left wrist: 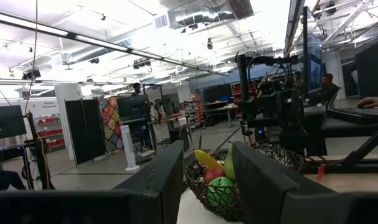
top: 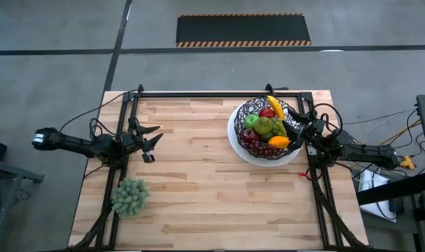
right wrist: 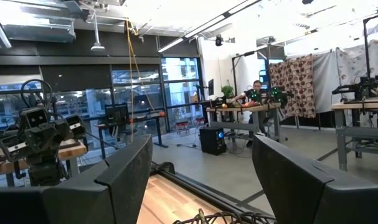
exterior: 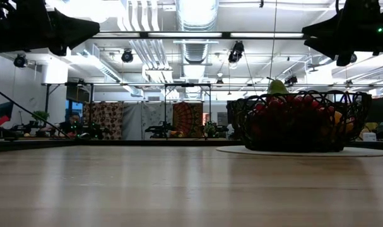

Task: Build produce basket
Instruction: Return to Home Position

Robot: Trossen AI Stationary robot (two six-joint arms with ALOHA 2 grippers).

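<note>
the pale wooden counter (exterior: 147,189) fills the front of the low view and runs back to the basket (exterior: 298,123), a black wire bowl standing on its white plate. the produce (top: 267,127) is heaped inside the basket: a yellow banana (top: 275,106) beside a red apple (top: 267,113), a green apple (top: 251,121) touching a pear (top: 265,126) in the middle, then dark red grapes (top: 258,143) and an orange piece (top: 279,142). the right end effector (top: 296,129) hovers above the basket's rim, released, its fingers spread wide. the left end effector (top: 153,143) hangs well apart from the basket, across the counter, likewise released. a frilly green bunch (top: 130,197) lies farther from the basket, beyond the left end effector. behind the basket is a workshop with benches and ceiling lights.
</note>
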